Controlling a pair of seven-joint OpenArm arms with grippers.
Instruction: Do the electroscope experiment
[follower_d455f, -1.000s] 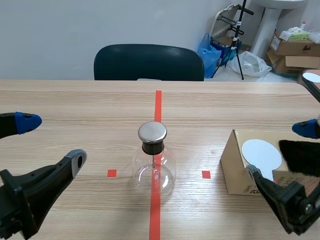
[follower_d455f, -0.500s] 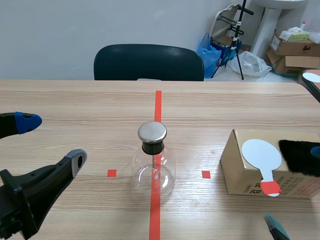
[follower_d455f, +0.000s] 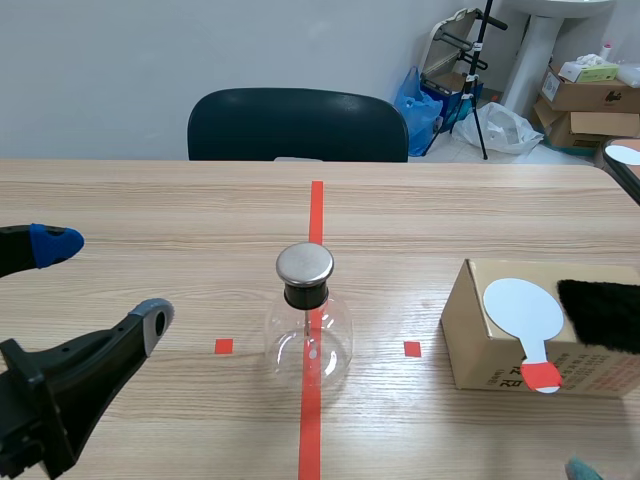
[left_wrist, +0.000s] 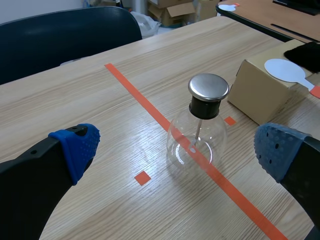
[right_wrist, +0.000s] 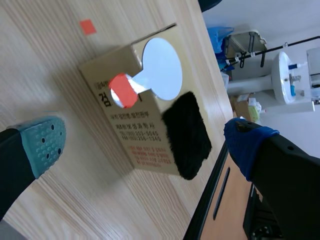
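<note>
Only writing I can spot is the black and red print on the side of the brown cardboard box (right_wrist: 145, 145); it's Korean lettering, biggest character looks like "검"; the smaller lines below are too tiny to read.

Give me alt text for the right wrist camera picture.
A cardboard box sits on the table ahead of the open right end effector. On it lie a white round paddle with a red handle and a black furry cloth.
</note>
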